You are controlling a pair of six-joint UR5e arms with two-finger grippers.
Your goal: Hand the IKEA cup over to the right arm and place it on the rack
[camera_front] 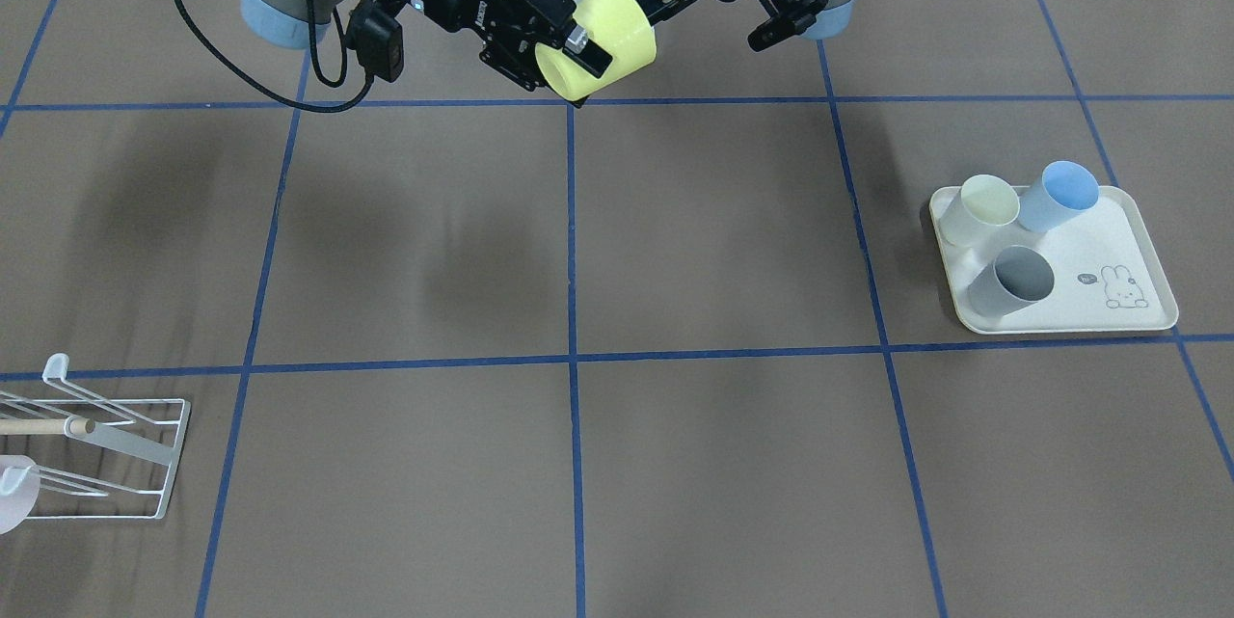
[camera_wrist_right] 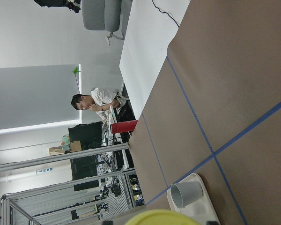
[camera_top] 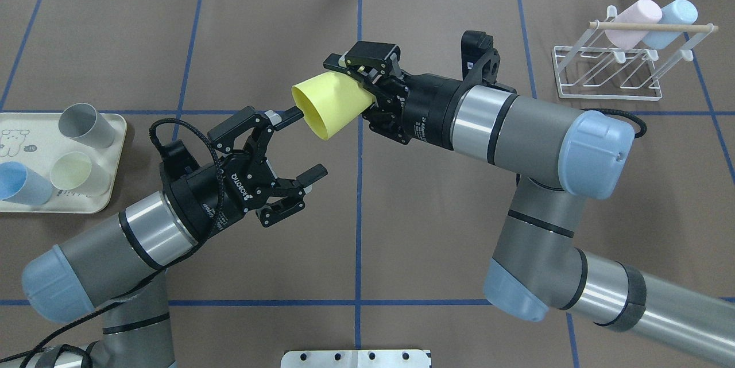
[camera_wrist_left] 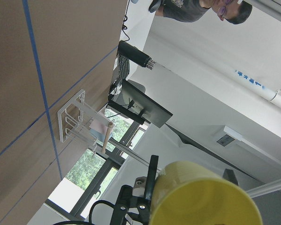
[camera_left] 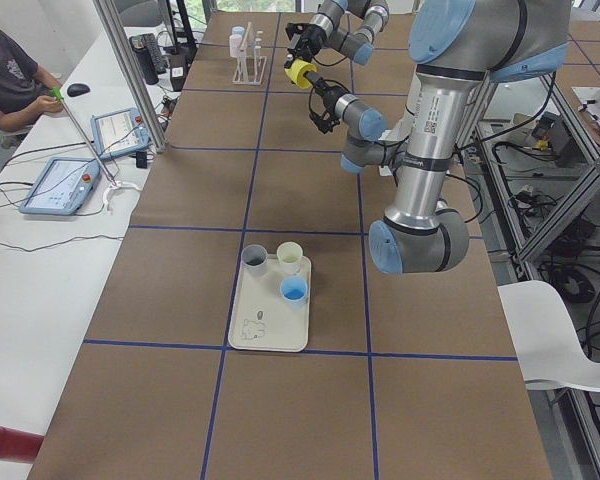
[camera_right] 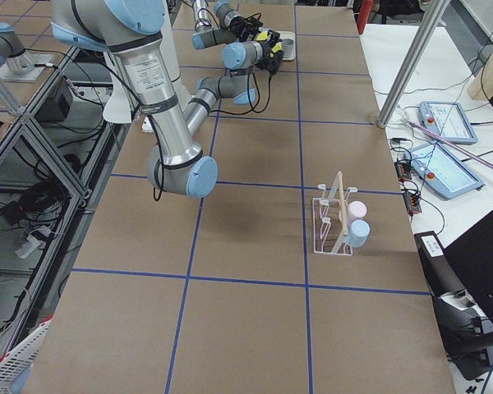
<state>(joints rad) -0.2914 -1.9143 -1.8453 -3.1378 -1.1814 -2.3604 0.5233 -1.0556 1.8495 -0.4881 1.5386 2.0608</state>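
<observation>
The IKEA cup [camera_top: 330, 105] is yellow and hangs on its side above the table's middle. My right gripper [camera_top: 359, 92] is shut on its narrow end, and its wide mouth points at the left arm. My left gripper [camera_top: 300, 145] stands open just in front of that mouth. Its upper finger [camera_top: 282, 118] is right at the rim; whether it touches I cannot tell. In the front-facing view the cup [camera_front: 617, 30] sits between the right gripper [camera_front: 569, 54] and the open left gripper [camera_front: 713, 18]. The white wire rack [camera_top: 608, 75] stands at the far right and holds a pink and a blue cup.
A cream rabbit-print tray [camera_top: 112, 184] on the left carries a grey, a pale yellow and a blue cup. A person sits at a side desk [camera_left: 10, 75] with tablets beyond the table's far edge.
</observation>
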